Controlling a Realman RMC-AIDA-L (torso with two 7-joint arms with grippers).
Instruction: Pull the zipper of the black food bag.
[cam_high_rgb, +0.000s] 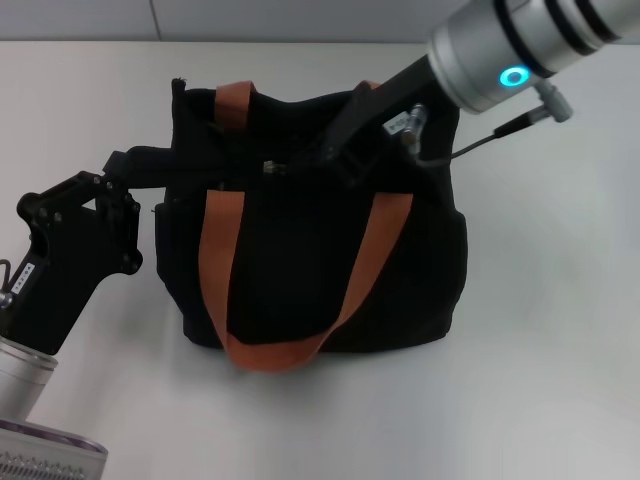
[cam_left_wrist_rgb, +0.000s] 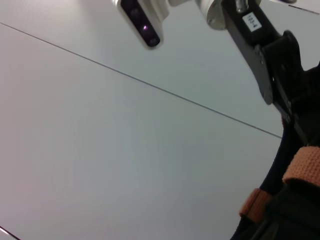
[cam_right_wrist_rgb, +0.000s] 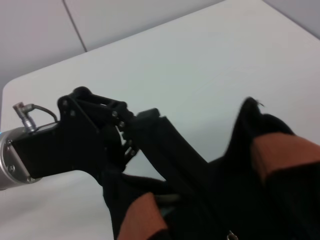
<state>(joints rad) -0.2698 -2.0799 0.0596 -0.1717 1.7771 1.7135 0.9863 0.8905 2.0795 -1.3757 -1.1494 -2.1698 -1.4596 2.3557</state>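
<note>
On the left of the head view, the left gripper (cam_high_rgb: 165, 170) reaches in from the lower left, and its short black fingers are clamped on the end of a black strip stretching out from the left side of the black food bag (cam_high_rgb: 290, 270), which stands on the white table (cam_high_rgb: 540, 380). The bag sits mid-table, one orange-brown strap (cam_high_rgb: 270, 350) drooping over its front. Along the top edge, the small silver zipper (cam_high_rgb: 270, 168) shows near the middle. Just to its right, the right gripper (cam_high_rgb: 325, 160) comes down from the upper right, its tip at the zipper track; whether its fingers are pinched together cannot be told.
</note>
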